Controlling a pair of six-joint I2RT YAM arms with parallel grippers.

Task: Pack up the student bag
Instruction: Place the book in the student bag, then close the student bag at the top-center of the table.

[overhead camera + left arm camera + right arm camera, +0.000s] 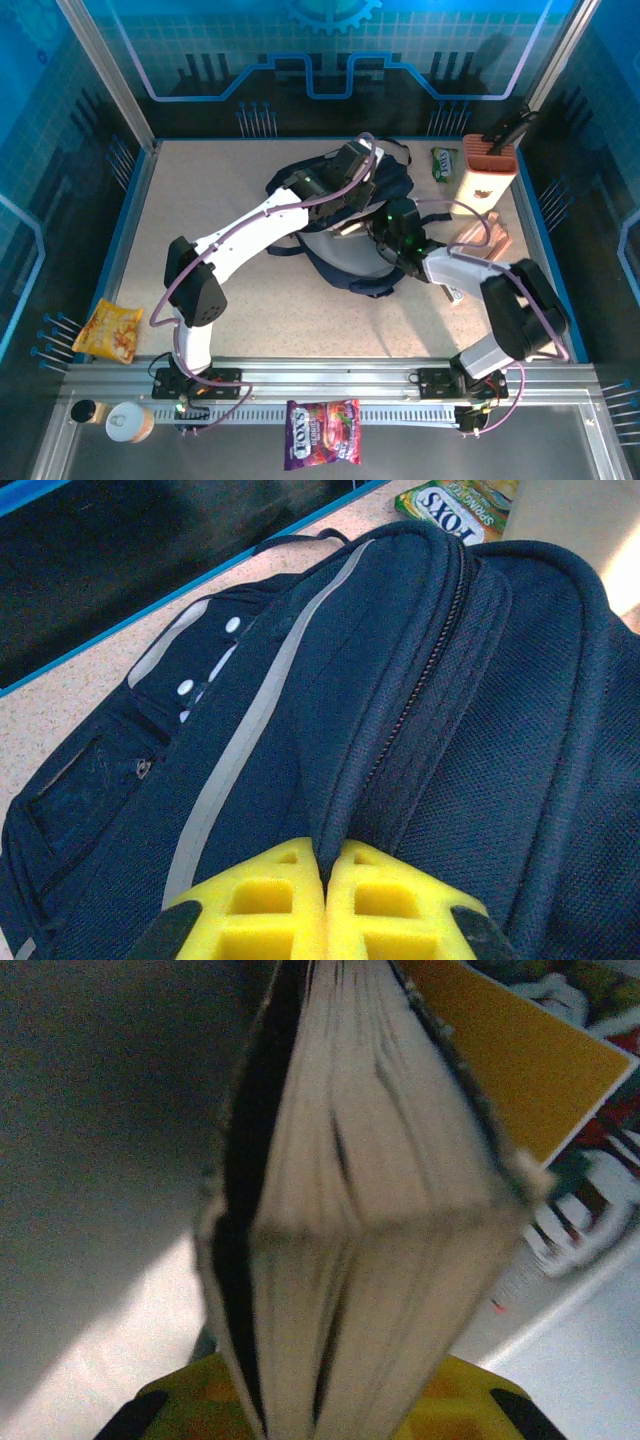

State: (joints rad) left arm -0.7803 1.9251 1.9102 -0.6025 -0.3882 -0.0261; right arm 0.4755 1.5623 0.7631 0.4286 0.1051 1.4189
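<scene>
A: From above, the student bag (395, 185) lay mid-table, toward the far side; your left arm (250, 225) reached to its far edge and your right arm (460, 270) came in from the near right; both met over the bag, so you had little room.

B: Agreed; a green sweet packet (443, 162) lay just beyond the bag, apart from it; it played no part here.

A: On the left wrist, your left gripper (325, 852) was closed; a ridge of navy fabric beside the zip (420, 680) ran down between the fingers; I judged you had the bag pinched there to lift its mouth; how wide the opening stood, I could not tell.

B: On the right wrist, your right gripper (320, 1400) was clamped on a book (370, 1210); its page edges faced the camera and fanned a little; you gripped one end only.

A: By my reckoning the step was feeding the book in; you needed a high, steady left pinch; you needed to lead with the book's free end, in line with the opening; release was due only once most of it sat inside; a loose page could have snagged the fabric.
</scene>
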